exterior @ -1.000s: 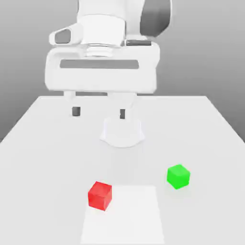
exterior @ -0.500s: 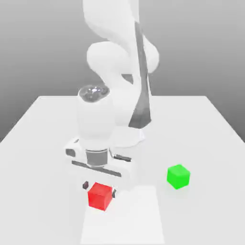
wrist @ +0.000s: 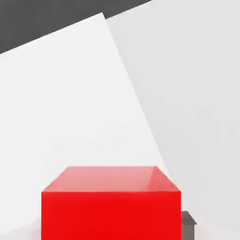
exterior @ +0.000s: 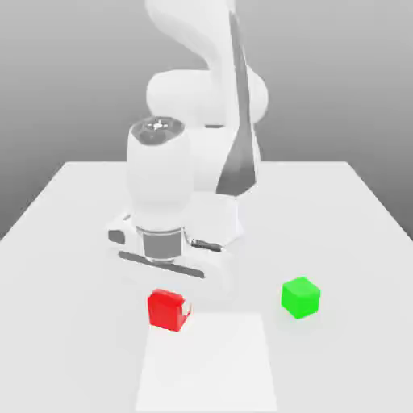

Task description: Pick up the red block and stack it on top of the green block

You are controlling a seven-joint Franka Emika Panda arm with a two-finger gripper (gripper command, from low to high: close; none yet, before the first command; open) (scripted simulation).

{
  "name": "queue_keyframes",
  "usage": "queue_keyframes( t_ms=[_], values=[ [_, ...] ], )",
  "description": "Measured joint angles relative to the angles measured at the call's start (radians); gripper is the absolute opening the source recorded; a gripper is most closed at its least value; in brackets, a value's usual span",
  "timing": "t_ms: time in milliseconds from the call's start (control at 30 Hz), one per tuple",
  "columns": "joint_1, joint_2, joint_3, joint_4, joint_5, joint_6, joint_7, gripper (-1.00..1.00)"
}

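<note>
Because the pincer is closed to the width of the red cube and grips it, at the exterior view's left of the green cube, one should raise it straight, then carry it level above the green cube before lowering gently.

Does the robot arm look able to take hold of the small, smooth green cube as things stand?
Probably not to grasp: the gripper already holds the small red cube. Nothing seems to block the way to the green cube, though.
</note>
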Motion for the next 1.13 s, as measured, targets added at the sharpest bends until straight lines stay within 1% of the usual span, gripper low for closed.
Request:
queue_keyframes(
  t_ms=[267,600,667,767,1033,1067,1133],
  values=[
    [0.195,-0.133,0.111,-0.055,0.107,-0.067,-0.093,-1.00],
    [0.421,-0.253,0.251,-0.133,0.153,-0.115,-0.151,-1.00],
    [0.432,-0.244,0.272,-0.140,0.140,-0.103,-0.146,-1.00],
    [0.410,-0.191,0.292,-0.138,0.100,-0.053,-0.120,-1.00],
    [0.351,0.005,0.315,-0.134,-0.033,0.137,-0.028,-1.00],
    [0.351,0.029,0.311,-0.135,-0.049,0.160,-0.017,1.00],
    [0.348,0.029,0.311,-0.135,-0.049,0.160,-0.017,1.00]
  ],
)
